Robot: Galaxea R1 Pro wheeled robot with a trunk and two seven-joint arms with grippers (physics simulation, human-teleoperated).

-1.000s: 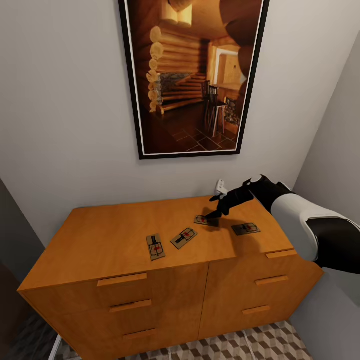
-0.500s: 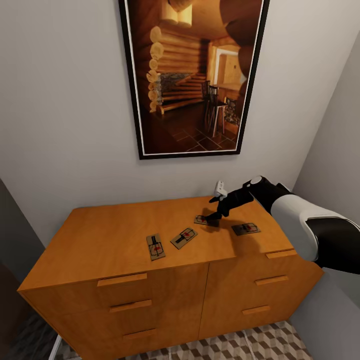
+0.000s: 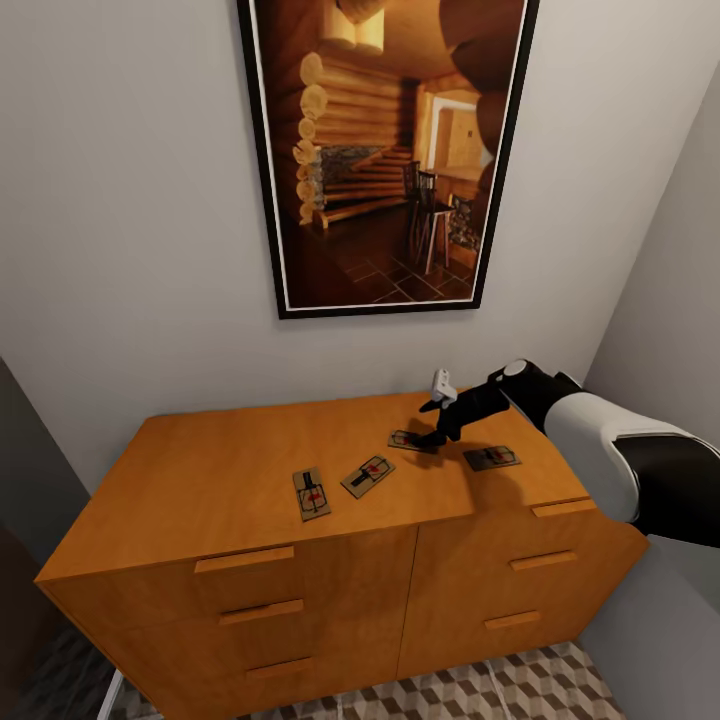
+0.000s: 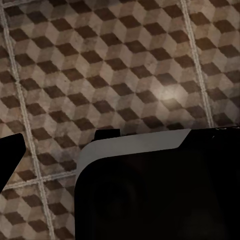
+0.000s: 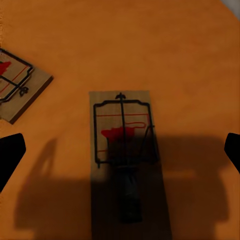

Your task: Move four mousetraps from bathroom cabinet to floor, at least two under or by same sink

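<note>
So I'm parked in front of the cabinet (image 3: 300,520) and all four mousetraps are lying flat on its top, none on the bathroom floor (image 4: 120,65) yet. The right gripper (image 3: 437,436) hangs right above the third trap from the left (image 3: 408,440); the fourth trap (image 3: 491,458) sits just beside it toward the right-hand edge of the cabinet, and the other two (image 3: 311,493) (image 3: 368,475) are further left, near the front edge.

What matters for the grab is the wrist cam: the target trap (image 5: 122,150) is dead centre between my two fingertips, whose dark tips poke in at opposite edges of the picture, well clear of the wood on both sides. So the right hand is spread wide, holding nothing. The trap's long axis runs across the line between the fingers, meaning closing should pinch it over its short width. A neighbouring trap (image 5: 17,92) shows off to one side, apart from it.

My guess is it's just straight down and close from here, no rotating needed. The risk is how thin the thing is, fingers may just scrape the cabinet top.

Left arm is out of it: its camera looks at the cube-pattern tiles, and I can't tell how that gripper stands. Right arm is clearly the nearer one.
</note>
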